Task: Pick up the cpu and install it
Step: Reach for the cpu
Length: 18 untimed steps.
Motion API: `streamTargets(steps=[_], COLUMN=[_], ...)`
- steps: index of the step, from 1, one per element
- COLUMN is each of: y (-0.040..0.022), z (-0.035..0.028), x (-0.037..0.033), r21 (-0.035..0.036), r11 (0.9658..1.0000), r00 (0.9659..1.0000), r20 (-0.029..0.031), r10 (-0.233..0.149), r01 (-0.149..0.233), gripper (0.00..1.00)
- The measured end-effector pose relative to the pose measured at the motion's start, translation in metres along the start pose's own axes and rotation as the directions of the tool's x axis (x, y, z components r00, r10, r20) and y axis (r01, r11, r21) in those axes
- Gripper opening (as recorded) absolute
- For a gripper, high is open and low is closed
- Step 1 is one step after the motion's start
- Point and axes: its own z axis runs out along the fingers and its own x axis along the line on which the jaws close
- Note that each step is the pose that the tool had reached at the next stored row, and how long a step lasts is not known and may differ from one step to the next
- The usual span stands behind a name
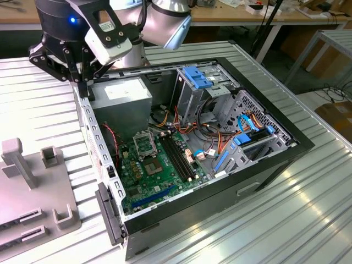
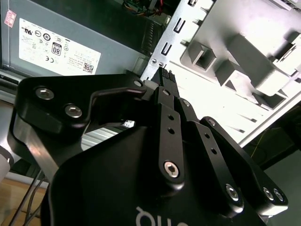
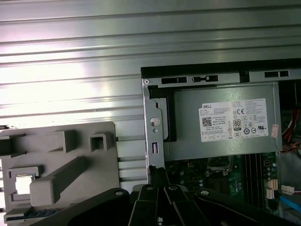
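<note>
The cpu (image 3: pixel 22 184) is a pale square lying in a recess of the grey fixture (image 3: pixel 56 155) beside the computer case. My gripper (image 1: pixel 82 87) hangs over the case's rear corner, above the metal wall by the power supply (image 1: pixel 124 99), and well away from the cpu. Its fingers (image 3: pixel 157 175) are together, shut on nothing, and in the second wrist view the gripper (image 2: pixel 164 76) tapers to a closed point. The socket (image 1: pixel 144 146) with its silver frame sits on the green motherboard (image 1: pixel 159 176) inside the open case.
The open case (image 1: pixel 275 159) holds drive bays with blue clips (image 1: pixel 199 77), several cables and memory slots (image 1: pixel 181 159). The grey fixture (image 1: pixel 27 187) has upright posts at the exterior view's left. Everything rests on a ribbed metal table (image 1: pixel 308 220).
</note>
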Motion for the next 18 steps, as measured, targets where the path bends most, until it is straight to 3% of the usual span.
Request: streamTargets(steps=[18], y=[-0.0014], z=[0.0009], x=[0.0178], r21=[0.0], r11=[1.0], r00=[1.0], r20=[-0.0001], r10=[0.0], r01=[0.0], gripper=[0.11])
